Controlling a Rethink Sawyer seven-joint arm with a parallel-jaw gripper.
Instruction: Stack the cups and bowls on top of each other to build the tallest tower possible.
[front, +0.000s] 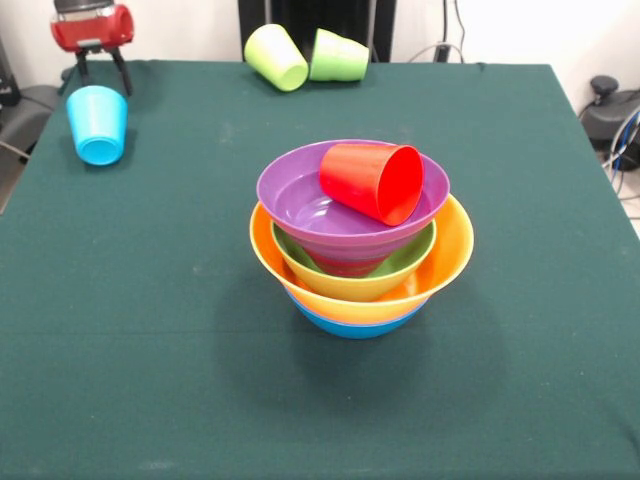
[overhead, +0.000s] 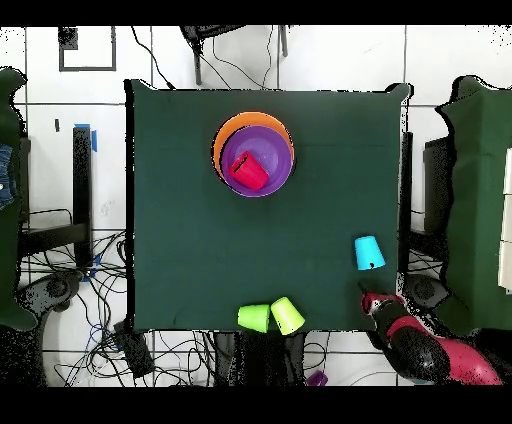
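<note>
The tower (front: 360, 250) stands mid-table: blue bowl (front: 350, 325) at the bottom, then orange (front: 450, 250), green (front: 405, 262), a sliver of red (front: 345, 266), and a purple bowl (front: 300, 195) on top. The red cup (front: 372, 180) lies on its side in the purple bowl. The sky blue cup (front: 97, 123) lies at the far left; in the overhead view (overhead: 369, 253) it is near the table's right edge. My gripper (front: 100, 80) is open and empty just behind it, apart from it (overhead: 368, 293). The yellow-green cup (front: 277, 57) and green cup (front: 338, 56) lie on their sides at the far edge.
The green table (front: 150, 330) is bare around the tower. In the overhead view the tower (overhead: 255, 155) sits toward the far side, and the two green cups (overhead: 270, 317) lie at the edge nearest the robot's base. Cables and stands surround the table.
</note>
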